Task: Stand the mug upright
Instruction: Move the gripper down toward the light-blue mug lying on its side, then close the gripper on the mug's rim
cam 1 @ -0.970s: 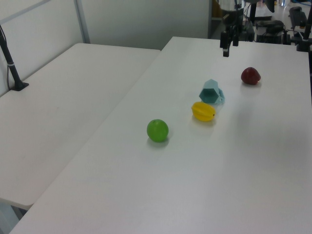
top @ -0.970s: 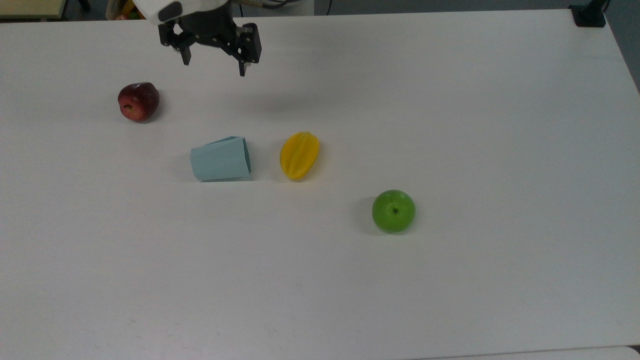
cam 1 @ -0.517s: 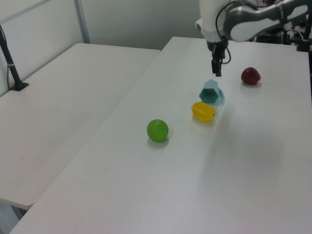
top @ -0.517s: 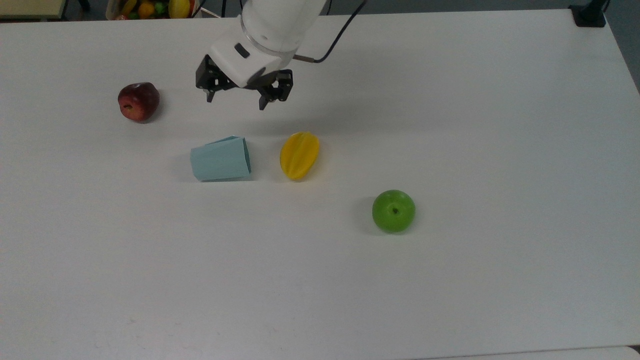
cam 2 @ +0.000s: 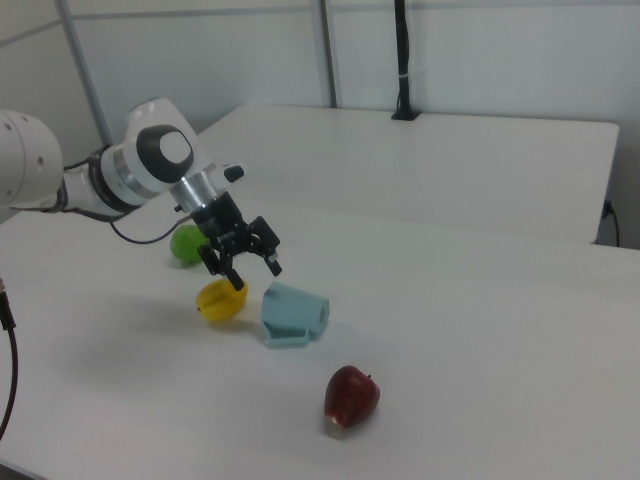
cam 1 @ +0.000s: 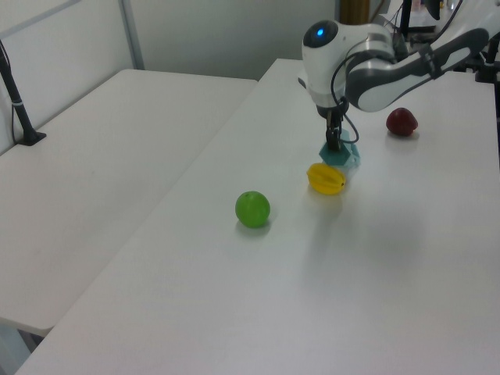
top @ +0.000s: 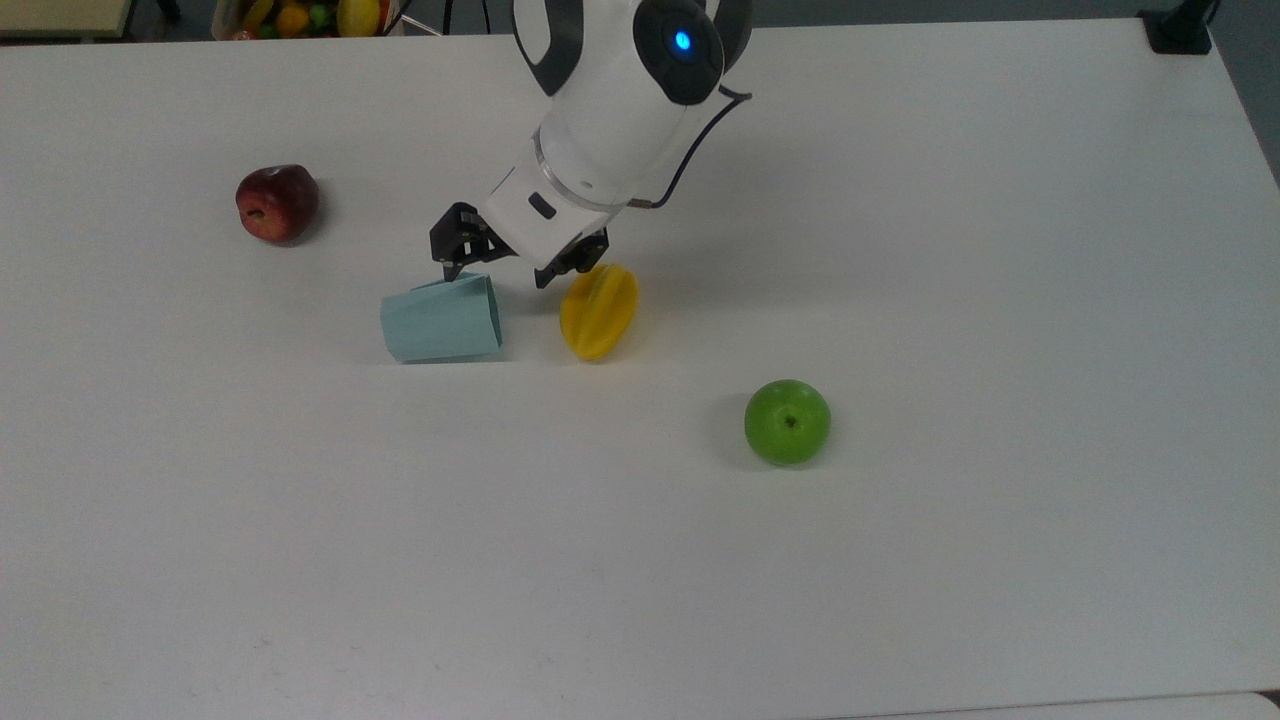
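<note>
While lying on side, pale-blue faceted mug [top: 441, 320] tapers; claw [top: 494, 270] spread wide, just above.

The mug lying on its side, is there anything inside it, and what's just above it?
The mug lies on the table; its mouth faces the yellow star fruit, and the left view looks into it, and nothing shows inside. The open gripper hovers just above its rim end.

I see the gripper [top: 495, 272] has come down from the surface's far edge and now hangs just above the mug's [top: 440, 320] wide end, beside the yellow fruit [top: 598, 310], fingers spread.
</note>
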